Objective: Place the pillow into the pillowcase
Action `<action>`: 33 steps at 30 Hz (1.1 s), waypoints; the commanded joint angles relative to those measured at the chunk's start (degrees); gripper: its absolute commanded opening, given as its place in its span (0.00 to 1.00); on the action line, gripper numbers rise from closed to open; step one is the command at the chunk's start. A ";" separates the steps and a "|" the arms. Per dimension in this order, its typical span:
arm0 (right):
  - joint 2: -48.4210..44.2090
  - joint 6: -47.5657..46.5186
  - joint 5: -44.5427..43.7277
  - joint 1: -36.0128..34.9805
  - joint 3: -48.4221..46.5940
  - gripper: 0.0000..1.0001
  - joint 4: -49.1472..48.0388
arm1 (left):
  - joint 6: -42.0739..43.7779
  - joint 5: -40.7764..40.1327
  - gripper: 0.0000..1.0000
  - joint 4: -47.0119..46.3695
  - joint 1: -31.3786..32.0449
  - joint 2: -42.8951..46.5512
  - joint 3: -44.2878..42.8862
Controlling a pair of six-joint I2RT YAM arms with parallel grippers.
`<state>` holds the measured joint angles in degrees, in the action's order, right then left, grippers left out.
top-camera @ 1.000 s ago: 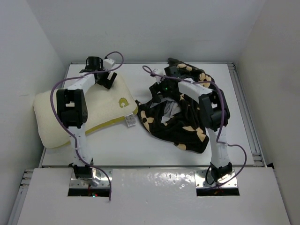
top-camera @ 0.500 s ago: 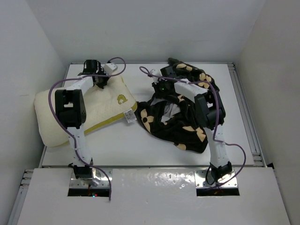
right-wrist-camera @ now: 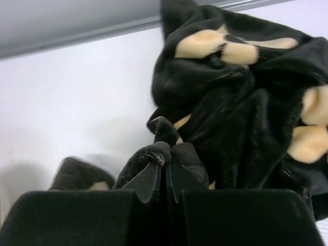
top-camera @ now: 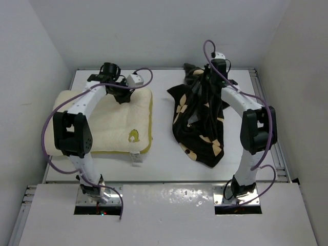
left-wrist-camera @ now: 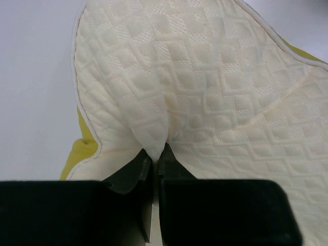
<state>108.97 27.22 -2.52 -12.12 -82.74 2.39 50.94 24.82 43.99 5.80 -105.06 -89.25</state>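
Observation:
The cream pillow (top-camera: 110,123) lies on the left of the table, its far edge lifted, its yellow logo (top-camera: 134,136) near the front edge. My left gripper (top-camera: 122,95) is shut on a pinched fold of the pillow (left-wrist-camera: 154,136) at its far edge. The black pillowcase (top-camera: 200,123) with tan flowers hangs stretched on the right, lifted at its far end. There my right gripper (top-camera: 209,77) is shut on a fuzzy black fold of the pillowcase (right-wrist-camera: 154,154), while the rest of the cloth (right-wrist-camera: 241,102) bunches beyond the fingers.
A metal rail (top-camera: 269,123) runs along the table's right edge, and white walls close in on three sides. Purple cables (top-camera: 51,118) loop from both arms. A white tag (top-camera: 136,159) sticks out at the pillow's front edge.
Both grippers have shut on fabric. The left arm dragged the pillow round so it lies squarer on the table. The right arm rose toward the back, pulling the pillowcase up and lengthwise.

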 commanded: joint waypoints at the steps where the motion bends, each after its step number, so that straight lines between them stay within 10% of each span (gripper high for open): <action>1: 0.27 6.36 -4.15 -1.67 -1.19 0.00 -2.75 | 2.42 5.50 0.00 7.50 4.20 7.13 -3.98; 12: 8.98 9.96 -3.02 -4.75 -13.68 0.00 4.03 | -5.22 7.70 0.00 14.29 20.91 10.84 -7.81; 24: -5.78 8.63 10.08 -8.97 7.40 0.02 -3.45 | -29.39 -11.89 0.00 -14.62 22.41 -2.34 -11.45; 33: -11.23 6.27 6.92 -9.41 8.13 0.09 -0.39 | -24.38 -27.16 0.00 -19.79 25.49 -9.29 -7.25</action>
<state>101.21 35.14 3.68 -21.15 -73.17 1.93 27.20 6.94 33.69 30.57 -113.95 -97.32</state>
